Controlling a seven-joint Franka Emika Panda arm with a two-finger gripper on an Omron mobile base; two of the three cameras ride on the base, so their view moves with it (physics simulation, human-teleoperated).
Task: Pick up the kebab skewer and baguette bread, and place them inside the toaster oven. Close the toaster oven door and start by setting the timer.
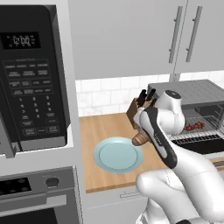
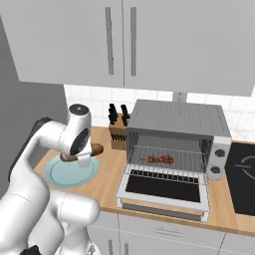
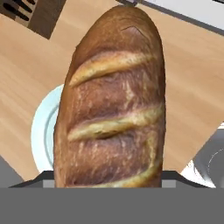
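Baguette bread [image 3: 111, 105] in claw [image 1: 141, 139]

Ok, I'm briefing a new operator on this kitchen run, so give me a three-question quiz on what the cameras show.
1. True or false: the kebab skewer already lies on the wire rack inside the toaster oven.
2. What does the gripper hold? A) baguette bread B) knife C) plate
3. Fill in: the toaster oven door is ____.

Key:
1. True.
2. A, the baguette bread, lifted above the light blue plate.
3. Open, folded down flat.
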